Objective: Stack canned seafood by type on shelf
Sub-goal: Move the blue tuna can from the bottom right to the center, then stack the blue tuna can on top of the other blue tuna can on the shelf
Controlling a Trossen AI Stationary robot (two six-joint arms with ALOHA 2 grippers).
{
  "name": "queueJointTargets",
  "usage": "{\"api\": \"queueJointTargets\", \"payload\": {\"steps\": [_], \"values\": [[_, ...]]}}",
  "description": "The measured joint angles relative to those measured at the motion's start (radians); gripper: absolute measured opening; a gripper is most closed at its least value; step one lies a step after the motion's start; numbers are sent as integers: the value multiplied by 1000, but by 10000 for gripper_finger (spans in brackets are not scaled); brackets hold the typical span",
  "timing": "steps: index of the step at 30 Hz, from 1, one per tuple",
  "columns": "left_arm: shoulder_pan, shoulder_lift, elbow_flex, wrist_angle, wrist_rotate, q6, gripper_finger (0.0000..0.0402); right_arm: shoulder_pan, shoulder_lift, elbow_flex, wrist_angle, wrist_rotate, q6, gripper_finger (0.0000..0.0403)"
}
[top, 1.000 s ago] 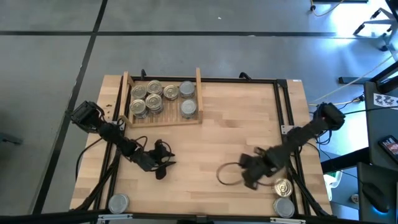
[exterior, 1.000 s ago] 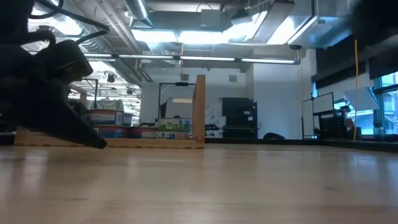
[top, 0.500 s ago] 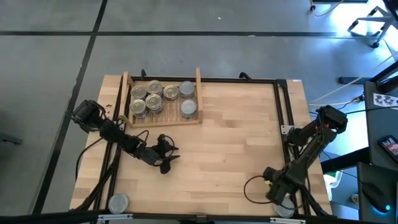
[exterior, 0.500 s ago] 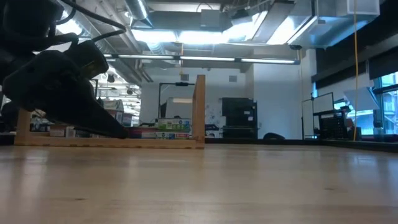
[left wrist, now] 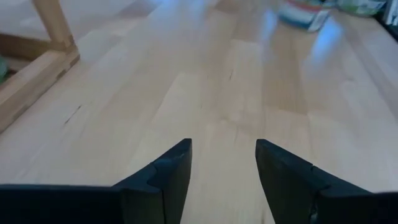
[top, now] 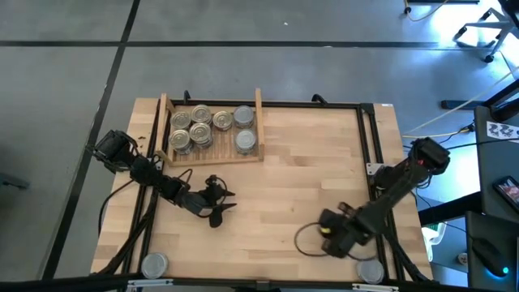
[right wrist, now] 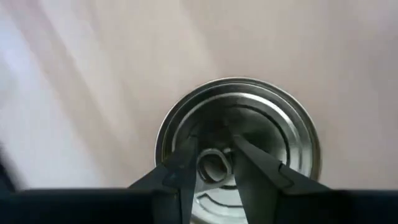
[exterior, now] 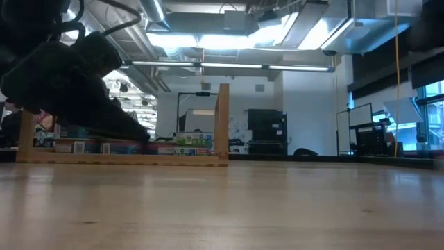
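High view showed the right gripper low over the near right part of the table, its fingers hidden under the dark wrist. The right wrist view settled it: the two fingers were pinched on the small pull-tab ring at the centre of a golden-topped can, which sat directly beneath and between them, blurred wood behind it. Just beyond that gripper, toward the table's near right corner, a grey-topped can stood on the table edge.

The left gripper hung over the left middle of the table, and in the left wrist view its fingers stood spread apart with only bare tabletop between them. The shelf lay a little beyond and to the side of this gripper, toward the far left of the table, its corner post showing near the fingers. On its slatted base stood a cluster of cans (golden and grey tops mixed, two more grey ones by the right side board). Another grey-topped can sat well behind the left gripper, at the near left corner.

In the low view the left arm loomed dark before the shelf.
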Motion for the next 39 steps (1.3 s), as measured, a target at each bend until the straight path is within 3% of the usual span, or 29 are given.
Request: {"api": "queueJointTargets", "payload": {"steps": [3,13,18,25,29,34,39], "values": [[0,0,0,31,0,27,176,-78,17,-2,96,125,-161,105],[0,0,2,33,0,25,176,-276,179,2,507,209,-646,105],[5,0,14,32,0,43,176,-355,219,-2,705,135,-845,106],[5,0,51,33,0,89,175,-431,267,-4,969,115,-1038,106],[10,0,103,29,10,140,175,-433,213,15,911,121,-1120,106],[70,10,245,-83,146,211,174,-374,66,29,756,127,-1121,106],[142,76,405,-261,263,281,132,-318,30,29,685,126,-1068,106]]}}
